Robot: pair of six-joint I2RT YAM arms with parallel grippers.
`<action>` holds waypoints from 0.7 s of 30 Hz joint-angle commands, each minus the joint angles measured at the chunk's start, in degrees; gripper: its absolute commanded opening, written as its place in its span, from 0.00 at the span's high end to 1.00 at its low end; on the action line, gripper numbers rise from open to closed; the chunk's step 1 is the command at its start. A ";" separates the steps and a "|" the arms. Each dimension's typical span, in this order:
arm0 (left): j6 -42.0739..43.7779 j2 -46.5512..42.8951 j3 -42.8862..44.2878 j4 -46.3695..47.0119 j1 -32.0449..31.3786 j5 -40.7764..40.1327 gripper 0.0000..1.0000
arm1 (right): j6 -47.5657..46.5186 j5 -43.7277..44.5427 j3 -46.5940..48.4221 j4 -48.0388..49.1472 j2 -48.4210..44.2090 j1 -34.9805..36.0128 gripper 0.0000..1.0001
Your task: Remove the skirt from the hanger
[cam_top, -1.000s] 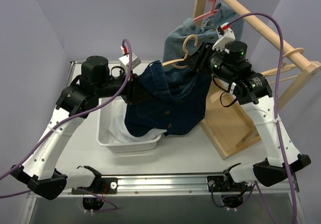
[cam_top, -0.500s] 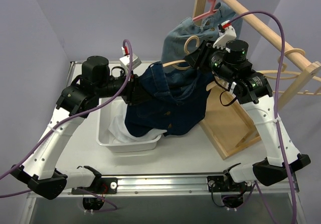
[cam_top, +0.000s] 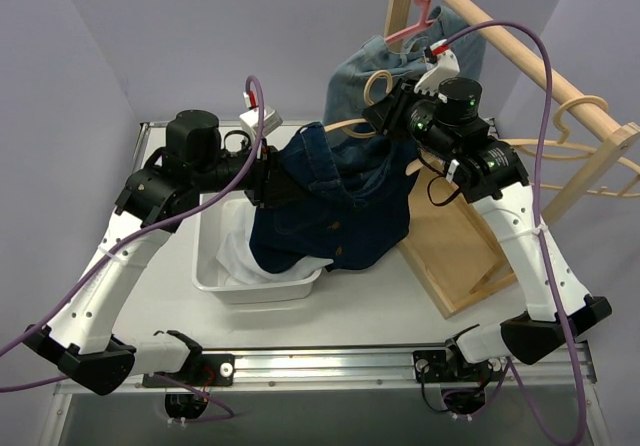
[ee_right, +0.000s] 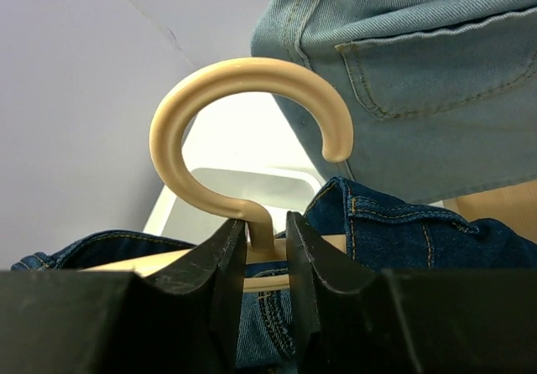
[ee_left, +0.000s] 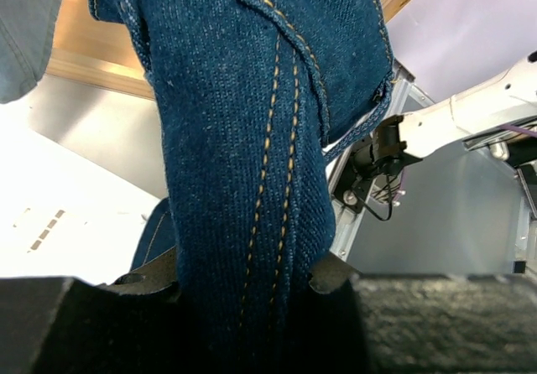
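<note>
Compared to a second ago the right arm has nudged up and left a bit, with the right pincer (ee_right: 264,225) clenched on the neck of the tan hanger (ee_right: 252,68). The dark denim skirt (cam_top: 340,206) hasn't budged and is draped off the hanger over the white bin (cam_top: 215,271), left pincer (ee_left: 243,277) grasping a fold. A light denim piece (cam_top: 355,66) on the wooden rack (cam_top: 455,256) hangs right behind the hook.

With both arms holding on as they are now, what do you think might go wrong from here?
The right fingers pinch the hanger only at its thin neck, so it might twist or slip as the skirt is pulled. Its hook sits close to the light denim garment and could snag it.
</note>
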 commanded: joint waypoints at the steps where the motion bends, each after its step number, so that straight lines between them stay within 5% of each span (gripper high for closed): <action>1: -0.46 -0.65 3.08 10.21 -0.66 8.92 0.98 | 1.32 0.67 -1.92 5.21 0.72 1.66 0.80; 17: -1.17 -1.45 1.41 11.45 -0.75 11.47 0.96 | -3.34 9.90 -5.96 5.66 0.28 3.16 1.00; 21: 1.29 -1.35 1.50 7.68 -0.75 7.02 0.54 | -3.25 14.82 -6.23 3.29 -3.05 3.16 1.00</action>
